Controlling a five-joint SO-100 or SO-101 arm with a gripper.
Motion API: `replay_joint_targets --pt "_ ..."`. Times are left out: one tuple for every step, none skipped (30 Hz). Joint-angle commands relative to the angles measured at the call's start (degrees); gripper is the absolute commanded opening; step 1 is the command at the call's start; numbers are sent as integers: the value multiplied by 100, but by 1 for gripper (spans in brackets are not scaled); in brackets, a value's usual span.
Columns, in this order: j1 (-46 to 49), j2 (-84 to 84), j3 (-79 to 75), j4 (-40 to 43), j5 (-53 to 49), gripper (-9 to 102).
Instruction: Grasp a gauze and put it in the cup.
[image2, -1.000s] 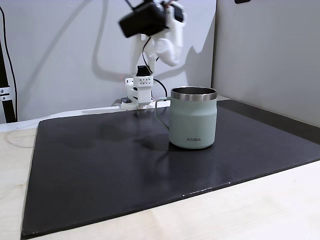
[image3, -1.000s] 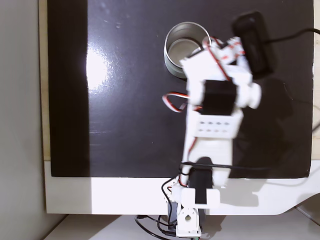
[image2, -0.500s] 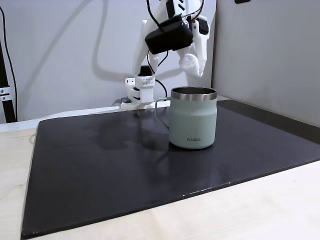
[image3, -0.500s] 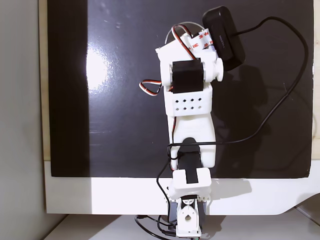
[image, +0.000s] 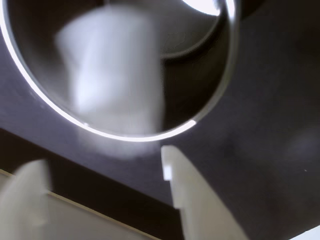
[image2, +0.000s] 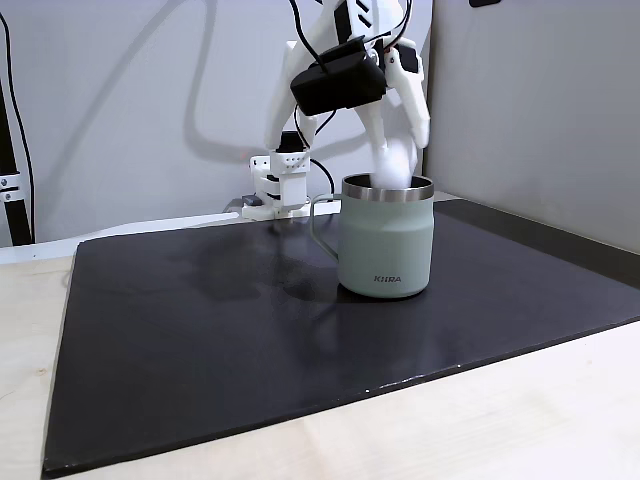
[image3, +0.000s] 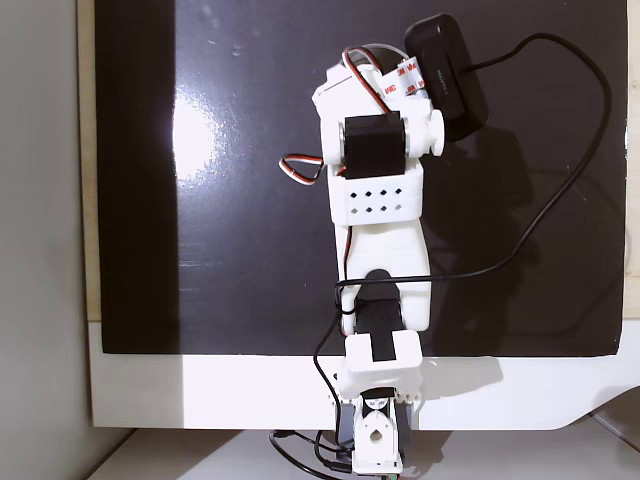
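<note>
- In a fixed view from the side, the black mat (image2: 200, 330) covers most of the pale wooden table (image2: 500, 420), running from the left edge across to the right.
- Left of centre at the back, the arm's white base (image2: 280, 185) stands beyond the mat's far edge.
- Right of it, the cup (image2: 385, 235) stands upright on the mat, handle to the left in this view.
- Directly above the cup, the gripper (image2: 395, 150) points down, fingers parted and holding nothing.
- The gauze (image2: 392, 165), blurred, sits at the steel rim, partly inside the cup and free of the fingers.
- In the wrist view, the gauze (image: 112, 80) appears as a white blur within the cup's rim (image: 220, 95), with one finger (image: 195, 200) below at right.
</note>
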Motion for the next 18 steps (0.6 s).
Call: replay_joint_targets --pt "97 62 -308 -26 0 34" --pt "105 62 -308 -26 0 34" --pt "114 62 -308 -26 0 34" --pt "123 62 -308 -26 0 34" --pt "123 62 -299 -26 0 34" --pt "123 62 -290 -26 0 34" --pt "132 62 -290 -18 0 34" --pt "132 62 -281 -18 0 34" --pt "132 62 -281 -18 0 34" --pt "132 62 -281 -18 0 34" --pt "132 62 -272 -18 0 34" --pt "132 62 -272 -18 0 34" --pt "132 62 -272 -18 0 34" --pt "132 62 -272 -18 0 34" --pt "132 62 -272 -18 0 34" --pt "132 62 -272 -18 0 34" --pt "132 62 -272 -18 0 34" --pt "132 62 -272 -18 0 34"
